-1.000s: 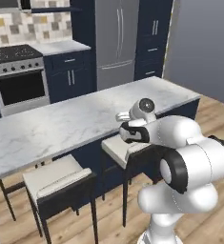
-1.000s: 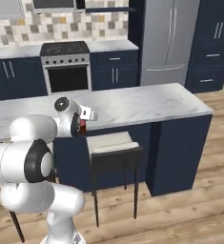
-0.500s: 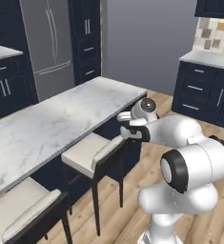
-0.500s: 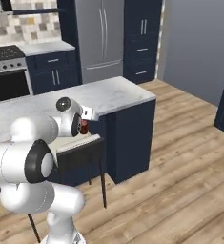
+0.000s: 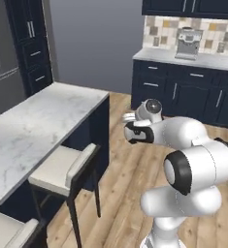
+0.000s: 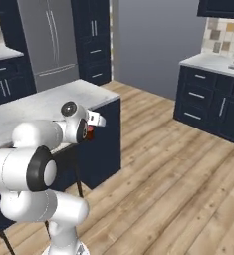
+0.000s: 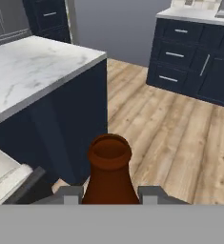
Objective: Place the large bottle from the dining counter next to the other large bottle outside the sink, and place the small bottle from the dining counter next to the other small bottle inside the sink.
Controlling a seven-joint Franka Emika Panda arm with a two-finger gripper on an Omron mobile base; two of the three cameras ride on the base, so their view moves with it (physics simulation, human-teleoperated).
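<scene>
My gripper (image 7: 109,193) is shut on the small bottle (image 7: 108,171), a brownish-red bottle whose slim neck and open mouth rise between the two dark fingertips (image 7: 68,193). In the right base view the gripper (image 6: 90,130) is held close to the arm, just off the end of the dining counter (image 6: 49,102), with a bit of red bottle (image 6: 90,131) showing at the hand. The left base view shows the hand (image 5: 133,131) to the right of the dining counter (image 5: 38,121), over the floor. The white marble slab (image 7: 32,66) lies ahead and to the left in the hand view.
Two cushioned stools (image 5: 62,169) stand along the dining counter's near side. Navy cabinets with a marble top and a coffee machine (image 5: 186,43) line the far wall. A steel fridge (image 6: 49,40) stands behind the counter. Open wood floor (image 6: 163,174) stretches to the right.
The whole picture has swung: the base has moved, so the stove and fridge slid off to the left and the far cabinets came in. The gripper still holds the small bottle.
</scene>
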